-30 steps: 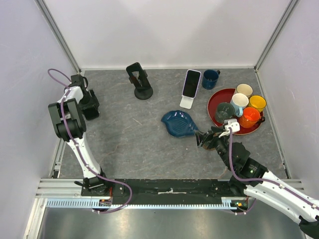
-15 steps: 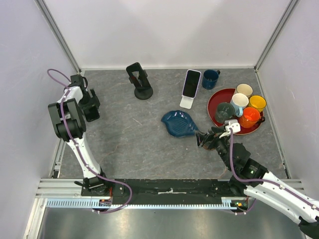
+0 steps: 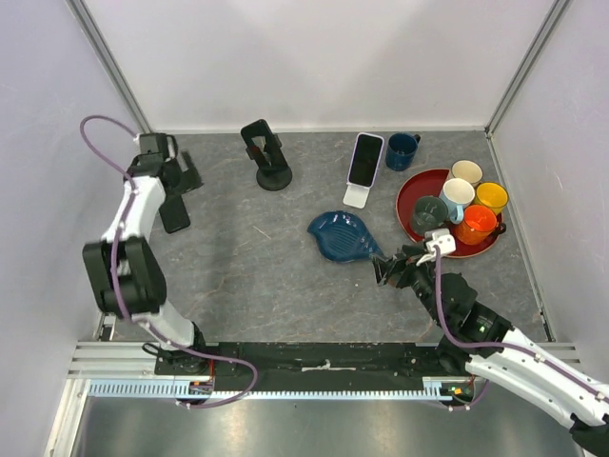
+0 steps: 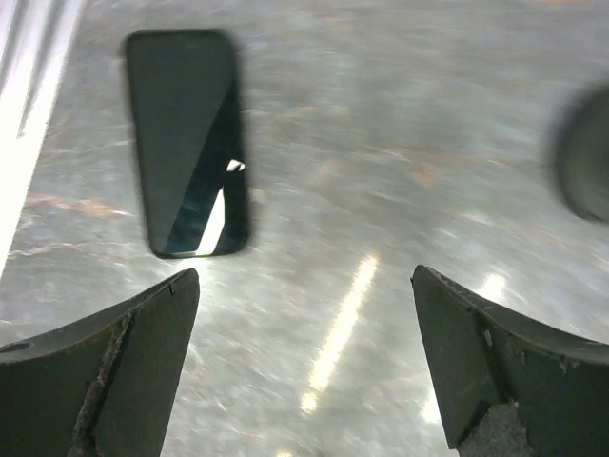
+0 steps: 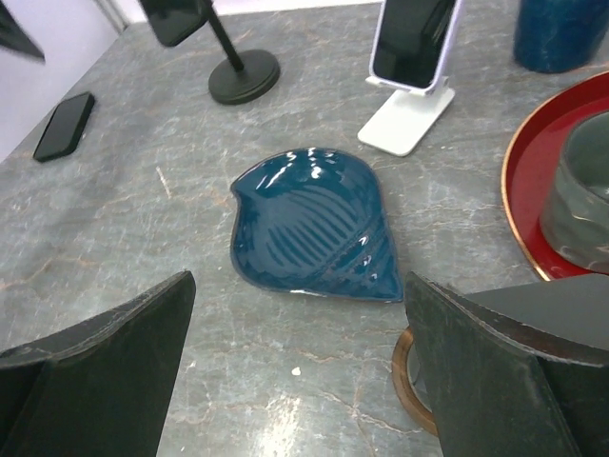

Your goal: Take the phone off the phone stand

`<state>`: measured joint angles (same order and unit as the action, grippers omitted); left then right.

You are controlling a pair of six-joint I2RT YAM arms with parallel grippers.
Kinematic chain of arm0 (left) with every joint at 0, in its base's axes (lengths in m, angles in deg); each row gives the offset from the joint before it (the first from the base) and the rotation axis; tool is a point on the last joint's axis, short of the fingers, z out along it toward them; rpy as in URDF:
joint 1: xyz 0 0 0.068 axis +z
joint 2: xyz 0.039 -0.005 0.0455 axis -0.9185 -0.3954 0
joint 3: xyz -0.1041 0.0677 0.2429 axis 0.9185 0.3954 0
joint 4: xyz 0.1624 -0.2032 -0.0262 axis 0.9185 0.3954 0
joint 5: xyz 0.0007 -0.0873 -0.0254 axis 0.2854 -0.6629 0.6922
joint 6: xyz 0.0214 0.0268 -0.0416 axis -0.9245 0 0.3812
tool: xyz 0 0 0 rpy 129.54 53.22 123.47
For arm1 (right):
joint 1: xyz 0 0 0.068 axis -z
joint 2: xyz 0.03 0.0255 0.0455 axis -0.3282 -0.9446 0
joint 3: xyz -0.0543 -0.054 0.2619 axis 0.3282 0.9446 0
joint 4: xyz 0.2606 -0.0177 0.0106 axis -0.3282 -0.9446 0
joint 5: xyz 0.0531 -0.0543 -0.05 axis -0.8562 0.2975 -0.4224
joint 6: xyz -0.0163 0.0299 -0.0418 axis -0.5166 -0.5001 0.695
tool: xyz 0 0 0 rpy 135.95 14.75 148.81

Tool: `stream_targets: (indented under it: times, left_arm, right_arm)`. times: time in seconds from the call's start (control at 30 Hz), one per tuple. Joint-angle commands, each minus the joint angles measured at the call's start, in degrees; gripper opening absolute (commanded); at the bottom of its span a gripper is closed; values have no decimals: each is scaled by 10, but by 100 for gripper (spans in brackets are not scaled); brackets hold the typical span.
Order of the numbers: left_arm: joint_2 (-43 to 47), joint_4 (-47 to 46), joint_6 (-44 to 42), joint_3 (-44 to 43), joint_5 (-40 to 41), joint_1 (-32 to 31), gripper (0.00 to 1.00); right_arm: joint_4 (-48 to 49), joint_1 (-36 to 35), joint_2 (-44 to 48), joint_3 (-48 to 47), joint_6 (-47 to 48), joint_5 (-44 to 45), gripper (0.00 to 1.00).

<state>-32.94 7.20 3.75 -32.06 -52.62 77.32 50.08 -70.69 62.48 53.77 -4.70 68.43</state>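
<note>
Nearest the bases, the right arm reaches forward and left from the near right corner. It is stretched low over the table, and its right gripper (image 3: 388, 270) sits just beside the near tip of the blue leaf-shaped dish (image 3: 343, 237) and close to the red tray (image 3: 401, 204) of mugs. Its fingers are spread wide with nothing between them. The left arm rises from the near left corner and folds at the elbow by the left wall. Its forearm runs towards the far left corner, where the wrist bends back so that the left gripper (image 3: 186, 176) faces down at the table. Those jaws are also parted and empty, though the wrist picture is a little blurred. The black phone (image 4: 187, 143) lies flat on the table, screen up, near the left edge. It is just on the near side of the left gripper and clear of both fingers. Further right, well apart from it, the black stand (image 3: 269, 158) is upright with nothing in its cradle. Beyond the dish, a white-cased phone (image 3: 364, 158) leans in a white stand (image 3: 356, 196), with a dark blue mug (image 3: 402, 149) beside it.
</note>
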Motion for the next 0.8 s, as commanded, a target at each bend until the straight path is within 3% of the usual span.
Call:
stream_targets:
  times: [0.0,0.13,0.3,0.43,0.6,0.77]
  left_arm:
    - [200,-92,28,69,-7,-127,100]
    - [291,-105,7,99,2,-228,100]
    - [389,-109,-10,152,-71,-299,100]
    - [503,-130,-12,246,-152,-303,100]
    - [604,-118,-38,317,-194,-303,100]
    - [699,-115,-67,390,-197,-303,100]
  right_arm:
    - [-15,-1,-50,-71,0,-64,98]
    - [-52,0,-99,-123,-11,-122,98]
    - [-81,0,-155,-185,-12,-148,98]
    - [-105,0,-217,-245,10,-157,98]
    - [-121,18,-308,-319,40,-149,98]
    - [-118,122,-383,-373,54,-223,98]
